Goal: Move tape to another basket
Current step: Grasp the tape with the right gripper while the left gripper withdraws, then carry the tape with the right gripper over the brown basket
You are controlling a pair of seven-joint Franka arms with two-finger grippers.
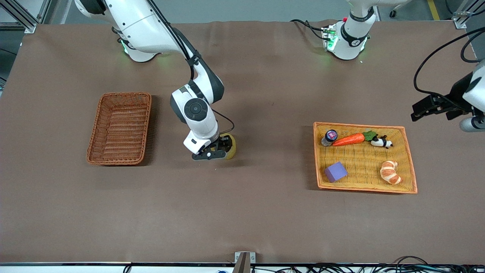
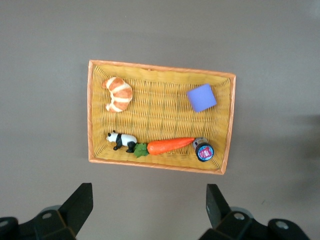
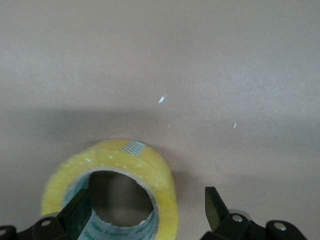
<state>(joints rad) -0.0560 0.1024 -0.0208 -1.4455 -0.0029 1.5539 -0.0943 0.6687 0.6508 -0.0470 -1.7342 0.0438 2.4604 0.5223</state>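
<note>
Translucent yellowish plastic forms the thick ring of tape (image 1: 229,147), its grey inner core showing in the right wrist view. It lies on the smooth brown table cloth (image 1: 265,220), between the reddish-brown woven wicker basket (image 1: 119,128) with raised sides and the flat orange-yellow woven tray (image 1: 364,158). The right gripper (image 1: 212,151) moves in low at the roll, jaws spread wide, one black finger (image 3: 80,212) above the core and the other outside the ring. The left gripper (image 1: 420,110) moves with its jaws wide apart above the table's end, beside the tray.

Even overhead light, soft shadows beside objects, right wrist view slightly blurred.
</note>
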